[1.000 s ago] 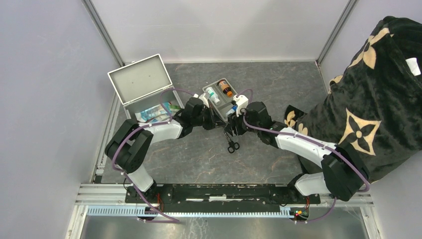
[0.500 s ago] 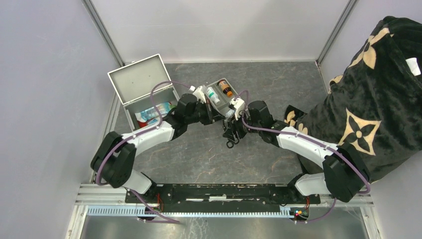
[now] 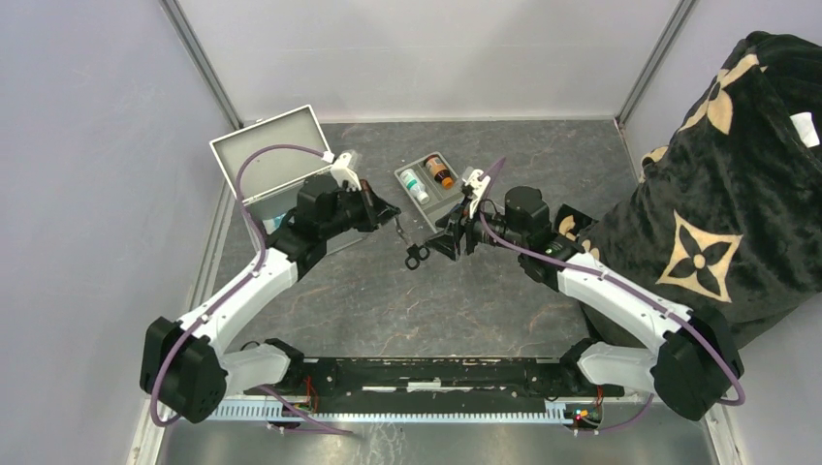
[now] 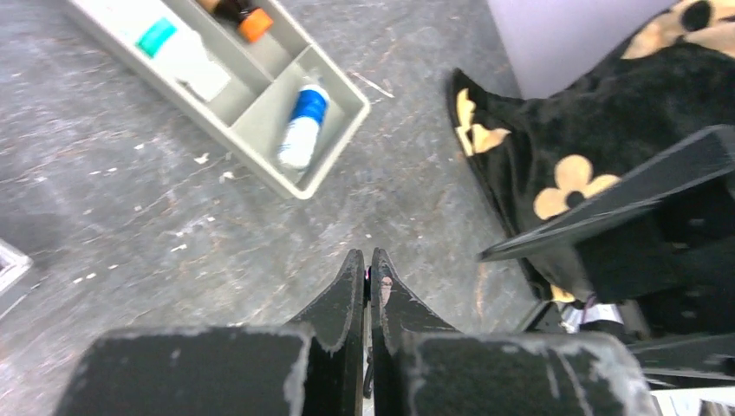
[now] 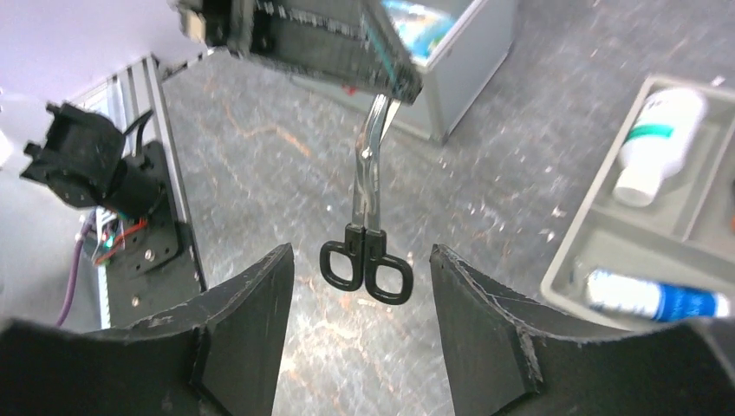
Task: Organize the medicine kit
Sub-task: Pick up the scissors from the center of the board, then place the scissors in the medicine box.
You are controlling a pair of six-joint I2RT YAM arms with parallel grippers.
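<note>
A: One medicine kit (image 3: 271, 167), at the far left of the table (image 3: 388, 310) against the wall; a boxy silver-grey metal case, lid standing open, blue-and-white packets inside.

B: One pair of scissors (image 5: 367, 227) as well; bright steel blades, two black looped handles, the handles pointing toward the right arm.

A: The left gripper (image 4: 367, 260) has the blades pinched, fingers almost together; the right gripper (image 3: 441, 242) is spread wide, its fingers (image 5: 251, 303) on either side of the handles and clear of them.

B: One shallow grey divided tray (image 4: 258, 130) just beyond the grippers; three containers in it: a white bottle (image 5: 657, 147) with a green band, a brown bottle (image 3: 439, 172) with an orange cap, and a blue-and-white tube (image 4: 303, 130) lying flat.

A: One black plush cloth (image 3: 717, 194) with tan flowers, on the right; the tabletop is dark, mottled and scuffed.
</note>
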